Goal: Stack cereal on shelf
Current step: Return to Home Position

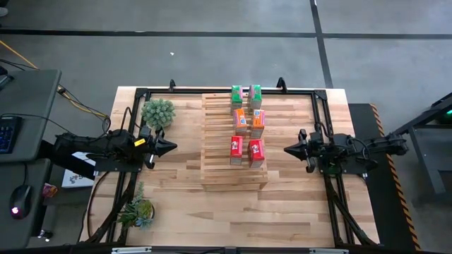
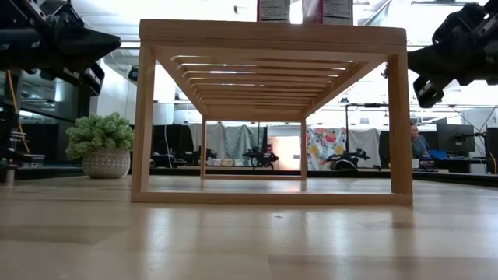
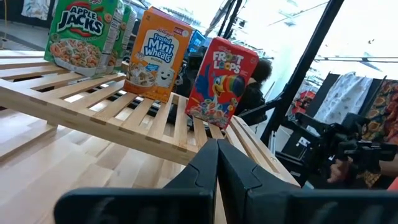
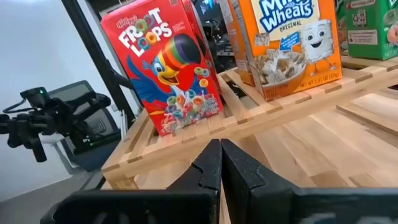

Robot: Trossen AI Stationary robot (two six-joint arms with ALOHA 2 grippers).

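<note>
Six cereal boxes stand upright by their bottoms on top of the pale slatted shelf (image 1: 233, 141), in two rows: green pair (image 1: 246, 94) at the far end, orange pair (image 1: 249, 121) in the middle, red pair (image 1: 246, 149) nearest. The left wrist view shows green (image 3: 84, 34), orange (image 3: 157, 53) and red (image 3: 221, 81) boxes. The right wrist view shows red (image 4: 165, 65) and orange (image 4: 283, 43) boxes. My left gripper (image 1: 171, 147) hovers shut left of the shelf. My right gripper (image 1: 288, 149) hovers shut to its right. Neither touches anything.
A potted plant (image 1: 157, 113) stands on the table near the left arm, and another (image 1: 138, 210) sits near the table's near left corner. A black frame (image 1: 212, 90) runs round the table edges. Bare tabletop (image 1: 233, 212) lies between the shelf and the near edge.
</note>
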